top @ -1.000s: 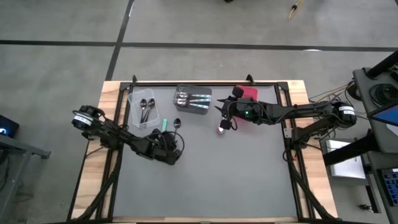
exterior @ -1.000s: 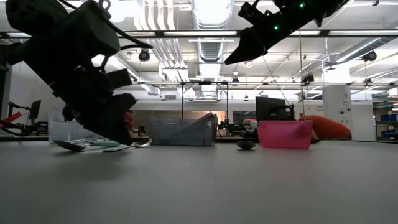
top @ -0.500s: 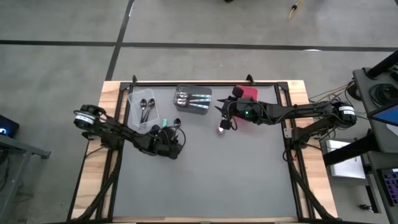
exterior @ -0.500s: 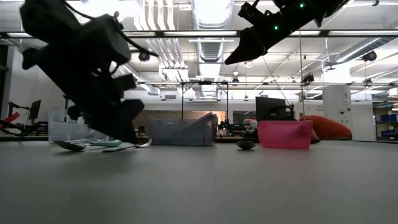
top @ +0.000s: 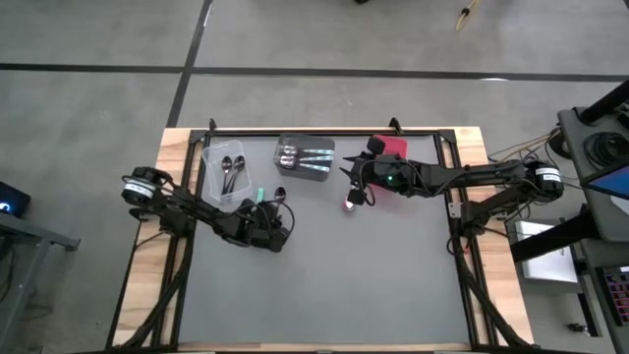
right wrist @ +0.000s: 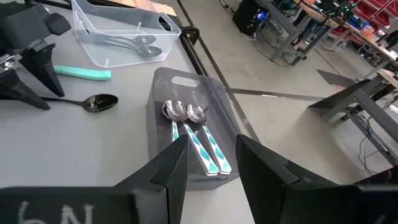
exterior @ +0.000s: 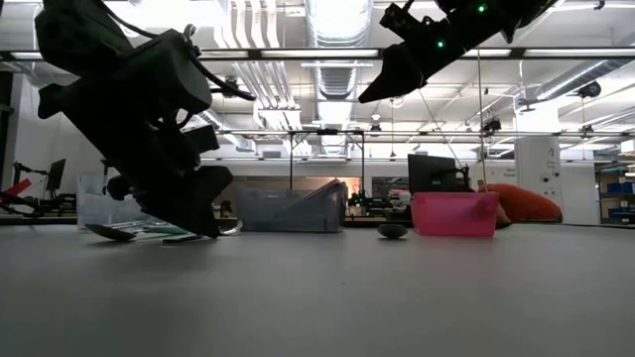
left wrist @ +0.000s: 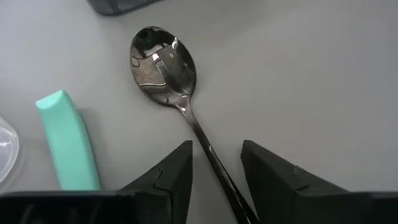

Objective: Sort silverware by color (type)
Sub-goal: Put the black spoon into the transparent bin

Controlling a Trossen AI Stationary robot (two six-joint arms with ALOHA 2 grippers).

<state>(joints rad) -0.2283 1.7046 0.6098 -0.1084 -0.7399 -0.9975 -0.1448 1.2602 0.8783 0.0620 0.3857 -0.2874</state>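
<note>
1. Right now the left claw (left wrist: 214,180) is sitting low over the surface (top: 373,275) with its fingers apart, straddling the handle of a dark spoon (left wrist: 171,81); nothing is clamped yet.
2. Spoon's long axis is running straight out from the claw: handle end between the fingers, bowl pointing away toward the dark grey bin (top: 305,157). So the fingers are lining up across the handle, not along it. My read: closing here should catch it.
3. Just beside the spoon, a teal handle (left wrist: 67,140) is lying roughly parallel, apart from it; risk of clipping it looks low but not nil.
4. Past that, the clear bin (top: 225,173) is holding a couple of dark spoons, likely where this one is going.
5. Dark grey bin is carrying the teal-handled spoons (right wrist: 199,140).
6. Farthest: right claw (right wrist: 208,165) is hanging raised near the red bin (top: 390,147), fingers apart and empty. Left arm is clearly the nearer one.
</note>
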